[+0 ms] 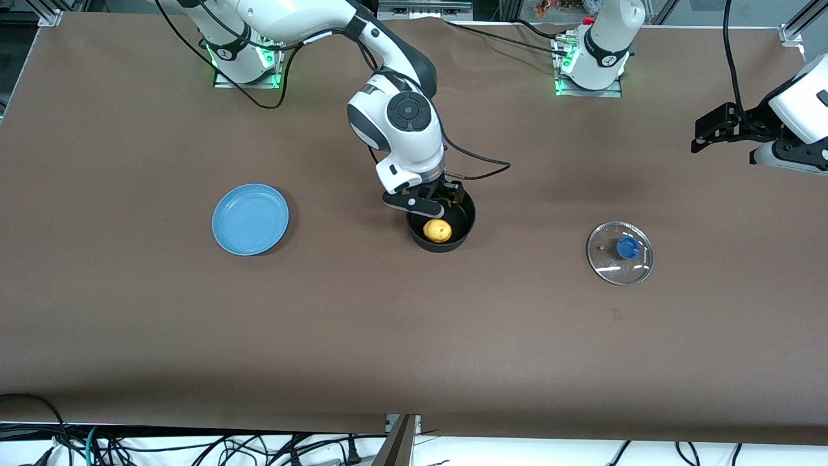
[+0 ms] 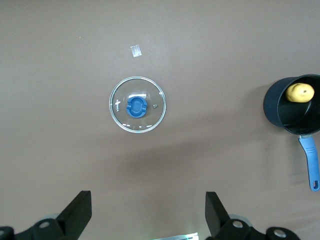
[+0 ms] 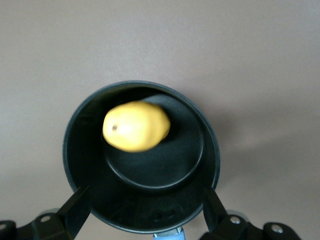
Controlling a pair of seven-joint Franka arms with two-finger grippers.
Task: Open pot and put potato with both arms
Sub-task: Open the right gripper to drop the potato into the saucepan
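The black pot (image 1: 460,234) stands open in the middle of the table with the yellow potato (image 1: 437,230) inside it. In the right wrist view the potato (image 3: 136,126) lies on the pot's floor (image 3: 165,167). My right gripper (image 3: 145,207) is open and empty, its fingers astride the pot's rim at the handle side (image 1: 430,206). The glass lid (image 1: 620,253) with its blue knob lies flat on the table toward the left arm's end. My left gripper (image 2: 147,210) is open and empty, high over the table near the lid (image 2: 137,104). The left wrist view also shows the pot (image 2: 280,112) and its blue handle (image 2: 311,162).
A flat blue plate (image 1: 250,219) lies on the brown table toward the right arm's end. A small bit of clear tape (image 2: 135,50) lies on the table near the lid. The left arm (image 1: 799,110) hangs at the table's edge.
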